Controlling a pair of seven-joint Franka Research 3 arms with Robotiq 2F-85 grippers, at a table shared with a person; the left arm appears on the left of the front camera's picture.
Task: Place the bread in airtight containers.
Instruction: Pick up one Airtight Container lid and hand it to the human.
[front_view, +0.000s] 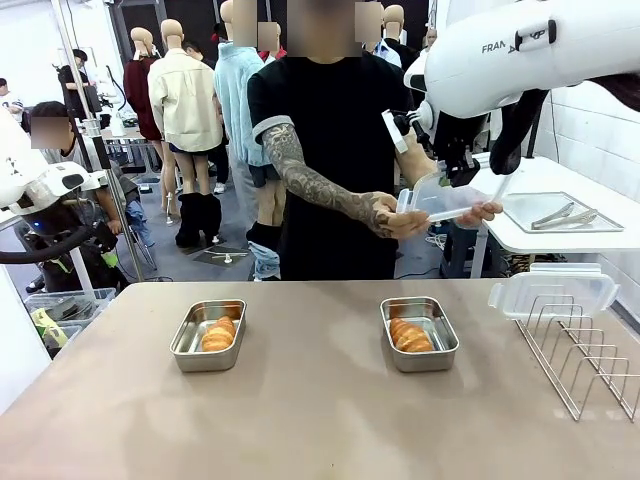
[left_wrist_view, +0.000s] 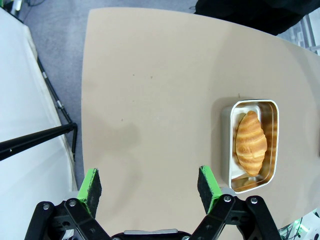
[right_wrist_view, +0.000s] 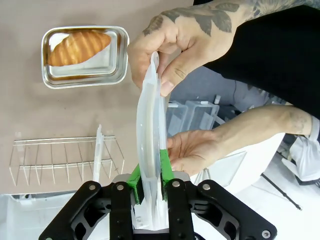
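Two steel containers sit open on the table, each with a croissant inside: the left container (front_view: 186, 345) holds one croissant (front_view: 218, 335), the right container (front_view: 440, 340) holds the other croissant (front_view: 410, 336). My right gripper (right_wrist_view: 150, 170) is raised above the table's far right edge, shut on the rim of a clear plastic lid (right_wrist_view: 149, 125). The person's two hands (right_wrist_view: 165, 50) also hold that lid (front_view: 440, 200). My left gripper (left_wrist_view: 150, 187) hangs open over bare table, with the left container (left_wrist_view: 272, 107) and its croissant (left_wrist_view: 250, 142) off to its side.
A wire rack (front_view: 590, 355) stands at the table's right edge with a second clear lid (front_view: 553, 292) leaning on it. Behind it a white side table carries a flat metal tray (front_view: 530, 210) with tongs. The person stands at the far edge.
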